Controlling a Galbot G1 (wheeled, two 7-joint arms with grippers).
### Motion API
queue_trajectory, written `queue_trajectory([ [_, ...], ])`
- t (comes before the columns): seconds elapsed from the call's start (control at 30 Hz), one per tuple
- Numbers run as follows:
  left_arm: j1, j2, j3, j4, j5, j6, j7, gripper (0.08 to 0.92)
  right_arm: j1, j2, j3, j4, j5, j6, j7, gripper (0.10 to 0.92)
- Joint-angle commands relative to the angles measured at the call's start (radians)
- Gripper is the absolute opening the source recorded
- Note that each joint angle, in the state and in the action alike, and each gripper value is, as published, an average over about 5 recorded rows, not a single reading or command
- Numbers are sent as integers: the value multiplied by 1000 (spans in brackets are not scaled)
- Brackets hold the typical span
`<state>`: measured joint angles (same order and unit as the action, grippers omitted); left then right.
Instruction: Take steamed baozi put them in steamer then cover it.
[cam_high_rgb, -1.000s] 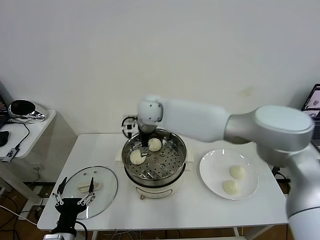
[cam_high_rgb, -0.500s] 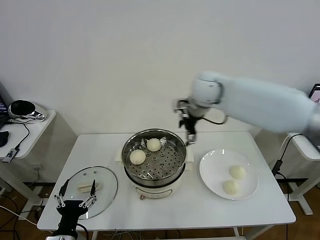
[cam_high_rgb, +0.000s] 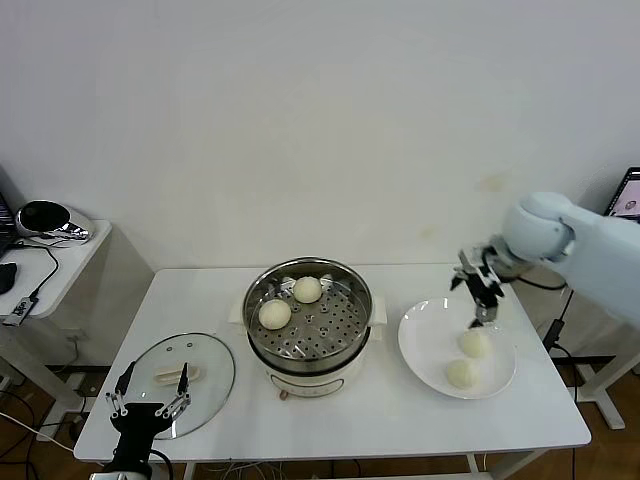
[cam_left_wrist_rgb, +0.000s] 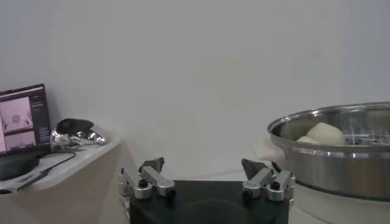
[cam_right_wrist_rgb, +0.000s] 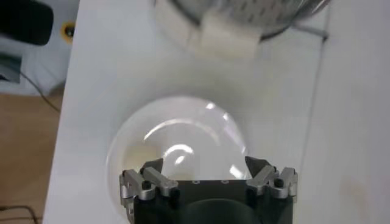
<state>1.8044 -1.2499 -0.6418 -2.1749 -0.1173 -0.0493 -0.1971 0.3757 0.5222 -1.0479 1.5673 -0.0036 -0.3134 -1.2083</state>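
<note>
The steamer (cam_high_rgb: 352, 340) stands mid-table, uncovered, with two baozi (cam_high_rgb: 307, 289) (cam_high_rgb: 275, 314) on its perforated tray. Two more baozi (cam_high_rgb: 474, 343) (cam_high_rgb: 461, 374) lie on the white plate (cam_high_rgb: 425, 345) to its right. My right gripper (cam_high_rgb: 479, 304) hangs open and empty well above the plate, over the farther bun; in its wrist view the right gripper (cam_right_wrist_rgb: 204, 165) looks down onto the plate (cam_right_wrist_rgb: 122, 146). The glass cover (cam_high_rgb: 205, 385) lies flat at the table's front left. My left gripper (cam_high_rgb: 152, 385) waits open over its near edge; the left gripper (cam_left_wrist_rgb: 204, 165) faces the wall.
A low side table (cam_high_rgb: 70, 260) at the far left carries a shiny dark object (cam_high_rgb: 45, 215) and cables. A screen (cam_high_rgb: 625, 200) shows at the right edge. The wall runs close behind the table. Bare tabletop (cam_high_rgb: 380, 410) lies in front of the steamer.
My right arm has swung from above the steamer rightward, and now hangs over the plate, its jaws open throughout. Two baozi stay in the steamer. The left arm has not moved.
</note>
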Motion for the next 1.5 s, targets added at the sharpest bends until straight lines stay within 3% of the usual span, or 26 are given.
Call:
queue_trajectory([
  [0.03,10,-3,-8,2,2,1,1,823,-412,-127,255,4,-171,116,20,823],
  [0.93,21,-21,-10,4,6,-3,-1,823,-571,70,349,-146,-202,79,111,813],
  [1.5,20,-26,-8,3,6,-5,-2,823,-574,88,361,-183,-213,70,103,611],
])
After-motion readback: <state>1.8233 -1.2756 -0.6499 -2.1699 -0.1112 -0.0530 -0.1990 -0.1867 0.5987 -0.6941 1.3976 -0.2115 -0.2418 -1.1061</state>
